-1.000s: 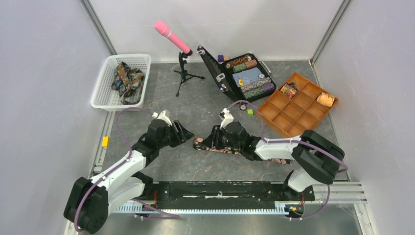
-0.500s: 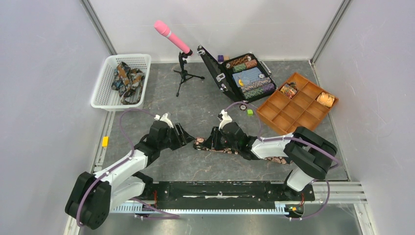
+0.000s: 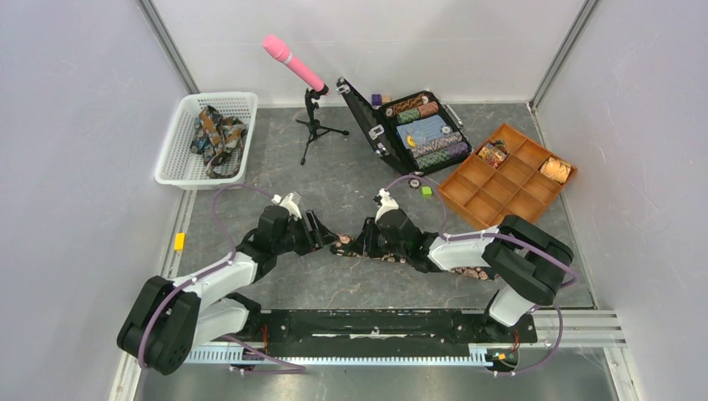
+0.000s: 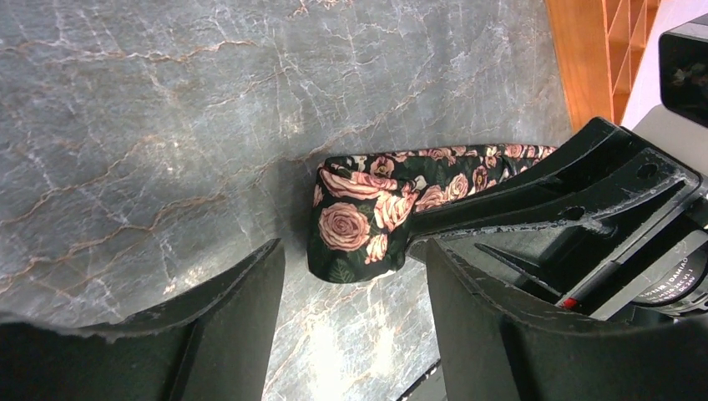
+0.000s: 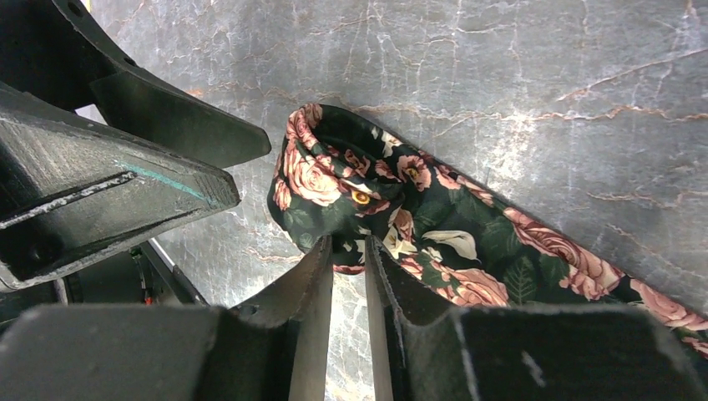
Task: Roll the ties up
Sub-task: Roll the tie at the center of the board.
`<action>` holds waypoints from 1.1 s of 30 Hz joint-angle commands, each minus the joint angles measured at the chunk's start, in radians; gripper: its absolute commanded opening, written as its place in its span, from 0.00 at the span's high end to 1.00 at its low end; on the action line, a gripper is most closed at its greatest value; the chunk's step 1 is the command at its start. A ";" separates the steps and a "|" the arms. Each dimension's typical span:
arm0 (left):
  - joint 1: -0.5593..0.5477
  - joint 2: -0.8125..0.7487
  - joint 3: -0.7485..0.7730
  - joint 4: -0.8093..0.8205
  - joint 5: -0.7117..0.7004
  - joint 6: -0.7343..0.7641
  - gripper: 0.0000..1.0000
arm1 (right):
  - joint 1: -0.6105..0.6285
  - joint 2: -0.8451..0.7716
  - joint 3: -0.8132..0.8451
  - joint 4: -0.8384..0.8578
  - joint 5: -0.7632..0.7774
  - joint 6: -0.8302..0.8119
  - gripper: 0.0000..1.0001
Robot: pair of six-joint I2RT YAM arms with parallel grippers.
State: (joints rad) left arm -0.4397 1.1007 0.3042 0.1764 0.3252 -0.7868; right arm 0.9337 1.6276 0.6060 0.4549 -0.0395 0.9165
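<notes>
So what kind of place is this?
Probably a robot test booth, not a home: plain white walls, two robot arms bolted to a rail, and practice props like a basket of ties and a poker-chip case.

1. One dark rose-print fabric necktie (image 4: 355, 225), centre.
2. Two rolled fabric ties (image 3: 493, 153) (image 3: 555, 170), right, in one orange compartmented tray (image 3: 501, 197).
3. One white plastic basket (image 3: 178, 156), upper left (tangled ties (image 3: 215, 134) uncountable).
4. One pink microphone (image 3: 294, 63); one open black case (image 3: 361, 113).

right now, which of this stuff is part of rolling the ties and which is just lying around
Part of the job: rose-print tie; loose ties in the white basket; rolled ties in the orange tray.
Just lying about: pink microphone; poker chip case; green cube.
</notes>
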 commanded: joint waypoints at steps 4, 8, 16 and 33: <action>0.003 0.092 -0.002 0.148 0.050 0.034 0.30 | -0.011 0.011 0.009 0.001 0.026 0.013 0.74; 0.004 0.120 0.001 0.161 0.050 0.044 0.30 | -0.015 0.013 0.008 0.003 0.023 0.015 0.74; 0.004 0.135 -0.004 0.183 0.044 0.057 0.30 | -0.017 0.024 0.003 0.002 0.019 0.015 0.74; 0.004 0.257 0.001 0.300 0.102 0.045 0.33 | -0.022 0.017 -0.010 -0.017 0.030 0.018 0.75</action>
State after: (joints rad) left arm -0.4397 1.3289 0.3008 0.4149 0.4030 -0.7681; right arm 0.9195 1.6398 0.6052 0.4393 -0.0334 0.9283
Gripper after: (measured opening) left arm 0.686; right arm 0.253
